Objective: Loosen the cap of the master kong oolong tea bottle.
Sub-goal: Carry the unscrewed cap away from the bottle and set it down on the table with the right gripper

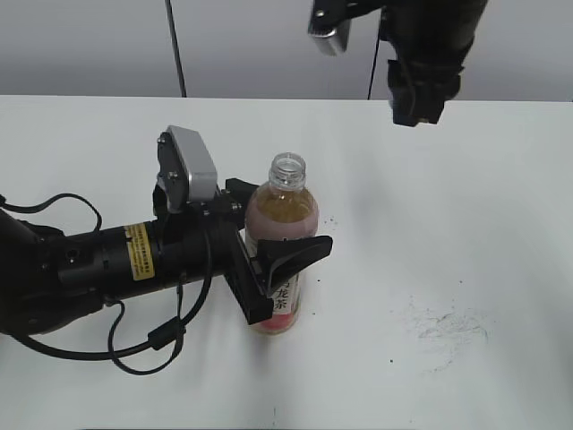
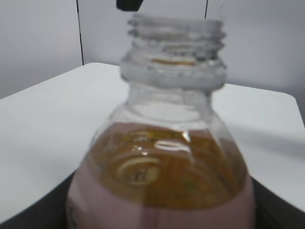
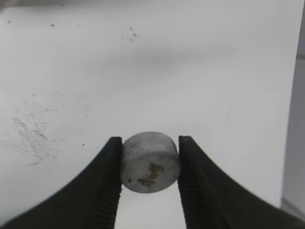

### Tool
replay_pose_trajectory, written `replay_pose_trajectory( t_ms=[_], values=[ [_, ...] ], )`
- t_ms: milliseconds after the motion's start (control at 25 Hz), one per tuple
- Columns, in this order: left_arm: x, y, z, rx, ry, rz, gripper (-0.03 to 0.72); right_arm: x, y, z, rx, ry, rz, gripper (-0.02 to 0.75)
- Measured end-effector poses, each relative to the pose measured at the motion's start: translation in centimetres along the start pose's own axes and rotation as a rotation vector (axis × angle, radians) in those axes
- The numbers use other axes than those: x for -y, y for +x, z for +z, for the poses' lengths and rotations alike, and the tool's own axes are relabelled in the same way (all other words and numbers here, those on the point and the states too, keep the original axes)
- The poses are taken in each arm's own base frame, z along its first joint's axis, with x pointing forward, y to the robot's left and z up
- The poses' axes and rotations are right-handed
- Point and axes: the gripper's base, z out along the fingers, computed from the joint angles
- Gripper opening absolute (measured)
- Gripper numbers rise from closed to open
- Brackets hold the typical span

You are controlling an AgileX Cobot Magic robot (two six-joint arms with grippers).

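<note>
surface: white, scuffed | master kong oolong tea bottle: upright, neck open, mostly full so likely heavy, thin wall probably squashy, best held mid-body at label | left hand: clamped on bottle body | right hand: raised clear, pinching cap by rim; likely light, rigid, slippery

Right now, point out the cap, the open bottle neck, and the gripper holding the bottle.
cap [image 3: 150,163]: right wrist view, on its flat printed top.
bottle neck [image 2: 175,50]: left wrist view, on the bare threads.
left gripper [image 1: 273,237]: exterior view, on the bottle midway between the fingertips clamping it.
</note>
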Motion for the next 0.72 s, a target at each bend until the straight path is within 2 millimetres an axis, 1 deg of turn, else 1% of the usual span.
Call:
replay_pose_trajectory(
  t_ms=[80, 160, 280, 360, 440, 520, 600, 640, 720],
  values=[
    [0.0, 0.0, 0.0, 0.000, 0.000, 0.000, 0.445, 1.1, 2.0, 1.9, -0.034, -0.041, 0.147, 0.271],
    [0.0, 0.0, 0.0, 0.000, -0.001, 0.000, 0.445, 1.8, 3.8, 4.7, -0.061, -0.119, 0.285, 0.271],
    [0.0, 0.0, 0.0, 0.000, -0.001, 0.000, 0.445, 1.6, 5.7, 9.0, -0.096, -0.256, 0.522, 0.271],
    [0.0, 0.0, 0.0, 0.001, -0.001, 0.000, 0.445, 0.2, 6.4, 11.6, -0.126, -0.353, 0.627, 0.271],
    [0.0, 0.0, 0.0, 0.001, -0.001, -0.001, 0.445, -2.0, 6.8, 13.9, -0.175, -0.464, 0.673, 0.271],
    [0.0, 0.0, 0.0, 0.001, -0.001, -0.001, 0.445, -4.4, 7.5, 15.7, -0.251, -0.549, 0.698, 0.271],
    [0.0, 0.0, 0.0, 0.001, -0.001, -0.001, 0.445, -5.9, 7.9, 16.5, -0.306, -0.591, 0.728, 0.271],
    [0.0, 0.0, 0.0, 0.001, -0.001, -0.001, 0.445, -6.3, 8.1, 16.7, -0.320, -0.597, 0.744, 0.271],
    [0.0, 0.0, 0.0, 0.001, -0.001, 0.000, 0.445, -6.5, 8.2, 16.9, -0.324, -0.590, 0.763, 0.270]
  ],
)
